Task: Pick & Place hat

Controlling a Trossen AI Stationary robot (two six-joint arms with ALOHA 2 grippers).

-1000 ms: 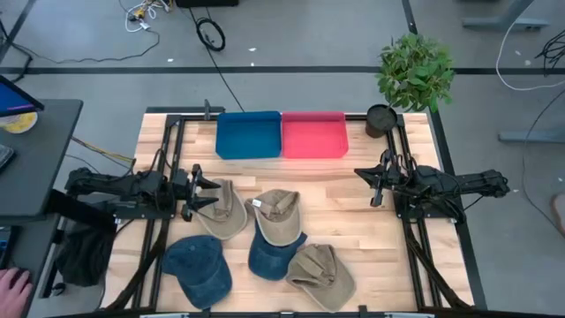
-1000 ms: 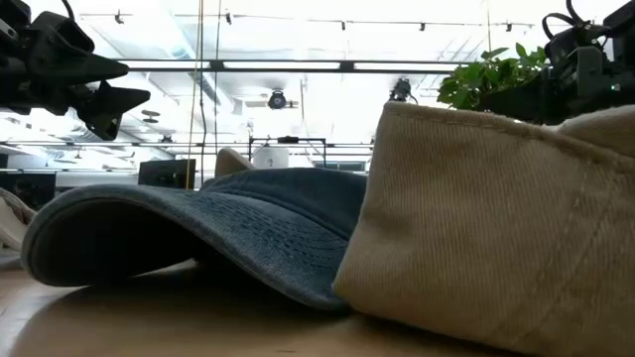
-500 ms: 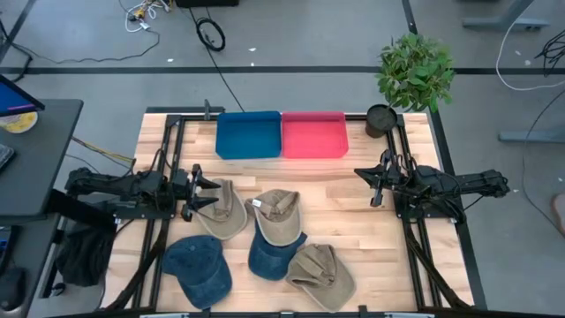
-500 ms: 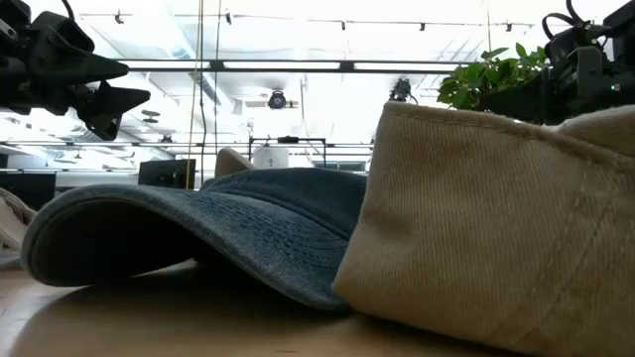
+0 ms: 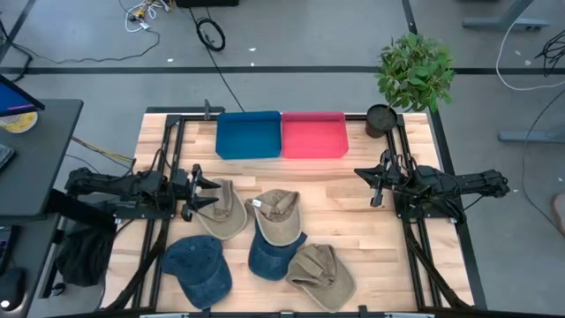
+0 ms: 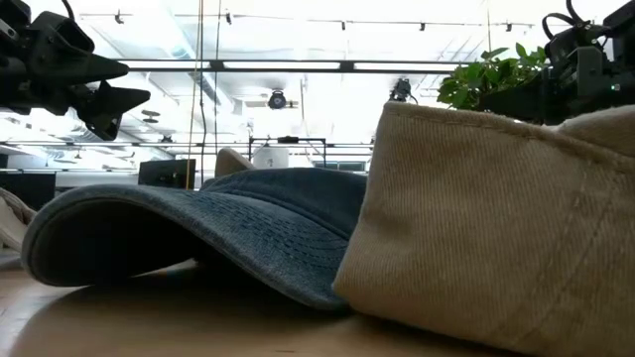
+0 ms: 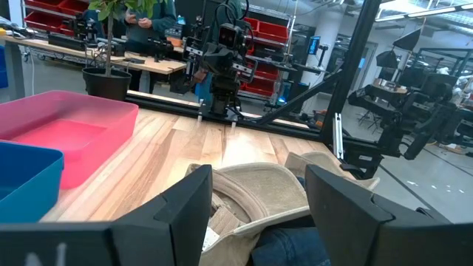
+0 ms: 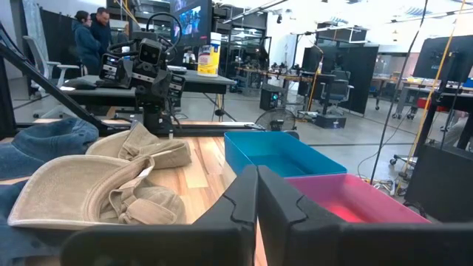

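Nothing is changing since a second ago: both arms are staying where they were, so I am judging the task is not yet started. My left claw (image 5: pixel 201 189) is hovering released, with its fingers apart, just beside the beige hat (image 5: pixel 223 212), above its edge. More hats are lying toward the near edge. The blue tray (image 5: pixel 247 135) and pink tray (image 5: pixel 313 135) are waiting at the far side. My right claw (image 5: pixel 371 185) is resting clenched, well apart from the hats.
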